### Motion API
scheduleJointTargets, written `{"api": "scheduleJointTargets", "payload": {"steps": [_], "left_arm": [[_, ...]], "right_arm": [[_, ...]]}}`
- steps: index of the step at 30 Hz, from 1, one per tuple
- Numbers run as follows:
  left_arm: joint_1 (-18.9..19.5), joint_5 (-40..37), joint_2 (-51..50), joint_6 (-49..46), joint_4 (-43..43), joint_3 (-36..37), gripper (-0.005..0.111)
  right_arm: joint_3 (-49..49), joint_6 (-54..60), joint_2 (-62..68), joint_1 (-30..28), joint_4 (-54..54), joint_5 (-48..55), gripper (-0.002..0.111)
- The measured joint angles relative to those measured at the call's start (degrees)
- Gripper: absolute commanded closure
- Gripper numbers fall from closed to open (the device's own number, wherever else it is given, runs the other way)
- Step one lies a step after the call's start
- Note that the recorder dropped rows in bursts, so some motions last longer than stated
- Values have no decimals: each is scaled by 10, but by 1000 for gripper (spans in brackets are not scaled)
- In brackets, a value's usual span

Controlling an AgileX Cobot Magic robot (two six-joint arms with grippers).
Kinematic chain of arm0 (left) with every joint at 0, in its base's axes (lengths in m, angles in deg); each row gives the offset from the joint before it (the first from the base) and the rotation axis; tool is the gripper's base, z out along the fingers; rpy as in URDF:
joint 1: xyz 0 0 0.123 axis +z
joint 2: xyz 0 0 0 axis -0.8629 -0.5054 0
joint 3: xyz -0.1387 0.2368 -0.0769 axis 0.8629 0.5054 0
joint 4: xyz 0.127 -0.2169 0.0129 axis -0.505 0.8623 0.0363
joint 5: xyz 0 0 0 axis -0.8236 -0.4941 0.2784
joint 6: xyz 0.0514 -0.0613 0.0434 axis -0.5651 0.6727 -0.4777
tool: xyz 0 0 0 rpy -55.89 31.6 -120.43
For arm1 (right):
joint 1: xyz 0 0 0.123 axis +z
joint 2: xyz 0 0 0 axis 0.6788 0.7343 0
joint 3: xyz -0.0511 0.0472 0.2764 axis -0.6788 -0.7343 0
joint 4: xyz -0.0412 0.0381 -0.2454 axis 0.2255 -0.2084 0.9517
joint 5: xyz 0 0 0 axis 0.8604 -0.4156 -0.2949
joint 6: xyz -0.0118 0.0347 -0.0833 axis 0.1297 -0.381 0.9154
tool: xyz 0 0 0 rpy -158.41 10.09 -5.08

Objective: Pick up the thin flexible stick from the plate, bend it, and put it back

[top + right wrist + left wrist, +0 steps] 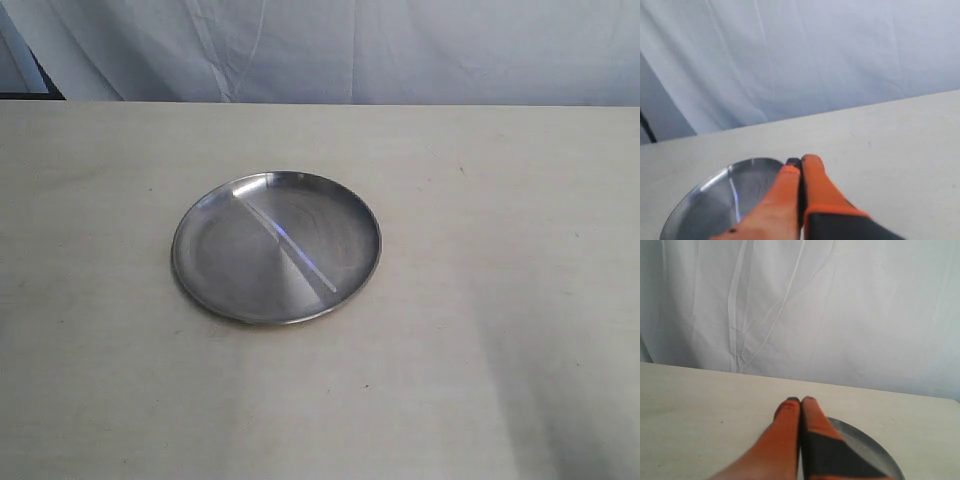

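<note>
My table (500, 350) is a pale, bare-looking surface with a wrinkled white cloth (400, 50) hanging behind it. The steel plate (215, 270) sits near the middle, and the thin stick (287, 243) lies diagonally across it. My left end effector (800, 400) and right end effector (801, 162) are both closed and empty, held high above the table.

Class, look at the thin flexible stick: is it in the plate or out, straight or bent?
In the plate, and straight: the thin flexible stick lies flat as one unbent diagonal line across its floor.
</note>
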Motion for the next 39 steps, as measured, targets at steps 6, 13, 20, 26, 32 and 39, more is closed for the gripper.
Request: {"api": "scheduleJointTargets", "payload": {"steps": [6,13,20,26,32,39], "left_arm": [[0,0,0,0,0,0,107],[0,1,0,0,0,0,107],[0,1,0,0,0,0,107],[0,1,0,0,0,0,107],[0,1,0,0,0,0,107],[0,1,0,0,0,0,107]], "right_arm": [[-35,0,-110,-61,-4,23,108],[-35,0,-112,-72,-5,37,108],[-35,0,-112,-72,-5,37,108],[-35,0,-112,-72,-5,37,108],[-35,0,-112,-72,-5,37,108],[-35,0,-112,-72,-5,37,108]]}}
